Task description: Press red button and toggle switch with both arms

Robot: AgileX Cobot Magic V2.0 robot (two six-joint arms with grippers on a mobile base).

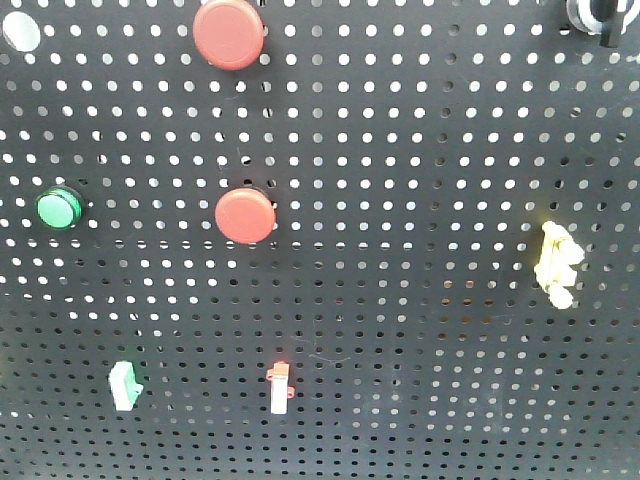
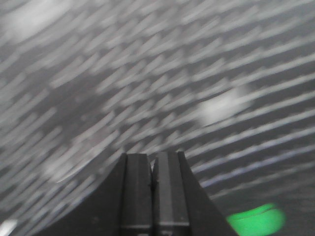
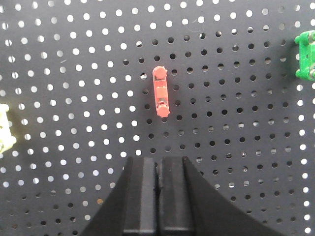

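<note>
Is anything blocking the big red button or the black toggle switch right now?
Nothing visible does. In the front view the red button and the toggle switch, cut by the top edge, sit uncovered on the pegboard. The left wrist view is too blurred to judge.

Dead ahead of me is one black pegboard (image 1: 420,300) as the wall, filling every view edge to edge. Front view: bright white light comes thru the holes (image 1: 340,160) across the upper half, strongest twd 12 o'clock, while holes twd 6 o'clock go dark. Right wrist view: lit holes from 9 to 12 o'clock, dark ones approx 3 to 5; left wrist view is grey streaks, too blurred to read.
</note>
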